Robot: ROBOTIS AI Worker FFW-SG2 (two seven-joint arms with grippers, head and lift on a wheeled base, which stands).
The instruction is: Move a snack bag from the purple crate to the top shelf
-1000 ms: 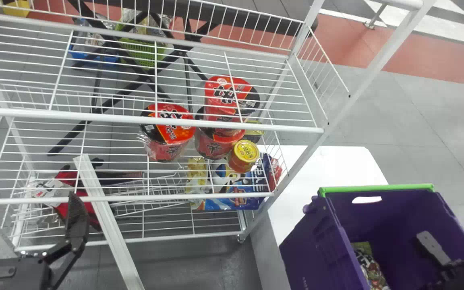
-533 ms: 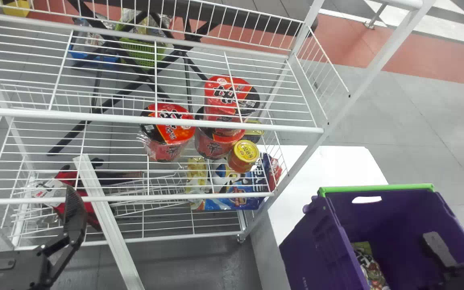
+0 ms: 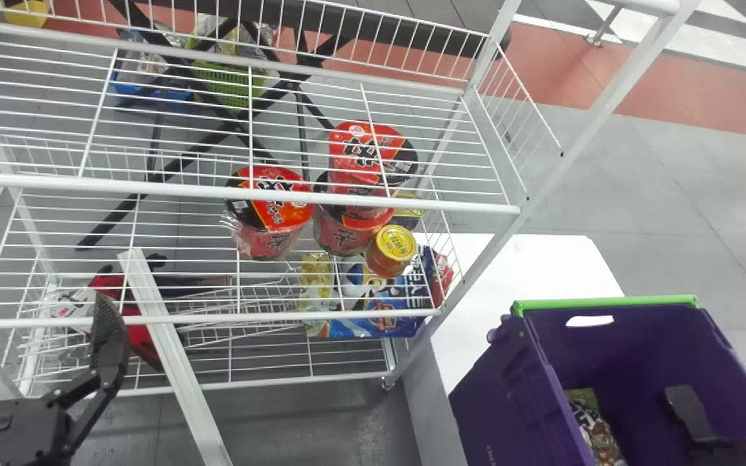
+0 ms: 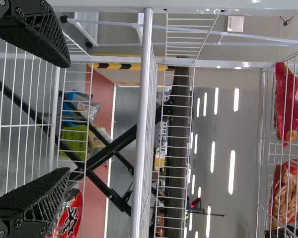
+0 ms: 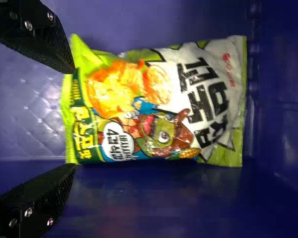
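Note:
The left gripper point(image 3: 39, 307) is open in front of the rack at the left; in the left wrist view this gripper point(image 4: 67, 116) has nothing between its fingers. Inside the purple crate point(image 3: 638, 336) is the right gripper point(image 3: 688, 409), partly cut off at the bottom edge. A green and white snack bag point(image 3: 596, 428) lies by the crate's left wall, left of that gripper. In the right wrist view the snack bag point(image 5: 154, 106) lies flat, its near end beside the tips of the open right gripper point(image 5: 72, 118). Some bags point(image 4: 288, 196) rest on a higher wire shelf.
The white wire rack point(image 3: 237, 192) holds red noodle cups point(image 3: 269, 207), a yellow-lidded jar point(image 3: 392, 249) and blue packs point(image 3: 379, 317). A slanted white bar point(image 3: 175, 362) stands before it. A white table point(image 3: 528, 272) extends behind the crate.
My left gripper has drifted a little to the left. Inside the crate, my right gripper moved slightly right, then back left. The snack bag has stayed put.

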